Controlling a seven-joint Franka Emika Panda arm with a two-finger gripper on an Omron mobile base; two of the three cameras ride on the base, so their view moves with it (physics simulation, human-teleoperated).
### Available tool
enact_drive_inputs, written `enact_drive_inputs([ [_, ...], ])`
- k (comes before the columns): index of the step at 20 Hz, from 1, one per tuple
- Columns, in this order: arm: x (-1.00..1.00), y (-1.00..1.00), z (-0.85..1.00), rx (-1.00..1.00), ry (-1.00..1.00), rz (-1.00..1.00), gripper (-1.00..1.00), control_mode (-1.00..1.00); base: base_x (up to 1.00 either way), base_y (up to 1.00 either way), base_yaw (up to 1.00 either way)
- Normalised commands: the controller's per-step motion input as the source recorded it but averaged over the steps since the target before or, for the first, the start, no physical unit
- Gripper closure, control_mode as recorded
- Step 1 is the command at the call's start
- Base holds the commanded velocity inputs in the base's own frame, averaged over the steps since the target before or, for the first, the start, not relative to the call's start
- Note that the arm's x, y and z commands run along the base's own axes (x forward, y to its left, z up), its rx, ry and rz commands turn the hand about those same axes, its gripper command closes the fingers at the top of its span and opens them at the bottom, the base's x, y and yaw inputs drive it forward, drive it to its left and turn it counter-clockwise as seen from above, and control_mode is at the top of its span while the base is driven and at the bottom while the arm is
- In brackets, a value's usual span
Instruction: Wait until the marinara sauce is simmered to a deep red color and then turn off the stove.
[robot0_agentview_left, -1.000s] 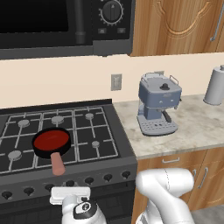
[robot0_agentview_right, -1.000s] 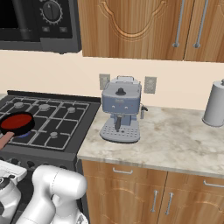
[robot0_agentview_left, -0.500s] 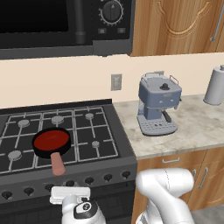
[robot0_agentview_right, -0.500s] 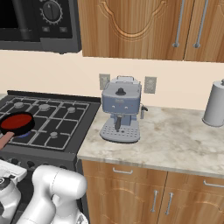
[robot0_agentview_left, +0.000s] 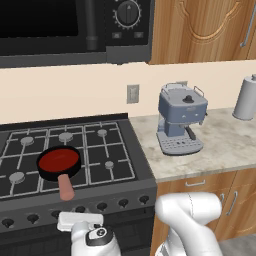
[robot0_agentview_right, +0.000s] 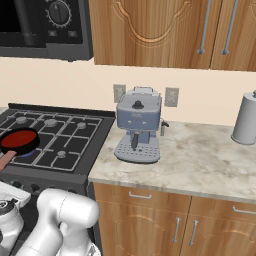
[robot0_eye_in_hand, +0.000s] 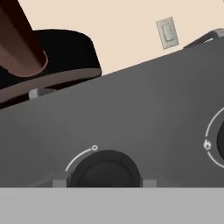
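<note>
Filling its black pan on the stove, deep red marinara sauce; fingers clamp a knob.

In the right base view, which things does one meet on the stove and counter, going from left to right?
Marinara sauce in its pan → stove → blue-grey coffee machine → grey canister.

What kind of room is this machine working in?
A home-style kitchen, computer-rendered: a black gas stove with a pan of sauce, a coffee machine on the stone counter, wooden cabinets.
</note>
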Motion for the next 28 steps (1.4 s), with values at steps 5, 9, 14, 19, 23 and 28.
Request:
enact_drive_inputs([
  [5,-0.02,0.0,0.0,0.17,0.17,-0.08,1.0,-1.0,0.0,0.0,0.0],
  [9,-0.03,0.0,-0.07,0.16,0.09,-0.07,1.0,-1.0,0.0,0.0,0.0],
  [14,0.0,0.0,-0.12,0.21,0.01,-0.06,1.0,-1.0,0.0,0.0,0.0],
  [19,-0.05,0.0,-0.19,0.26,0.0,-0.15,1.0,-1.0,0.0,0.0,0.0],
  [23,-0.15,0.0,-0.09,0.33,0.0,-0.15,1.0,-1.0,0.0,0.0,0.0],
  [28,-0.16,0.0,-0.04,0.37,0.0,-0.13,1.0,-1.0,0.0,0.0,0.0],
])
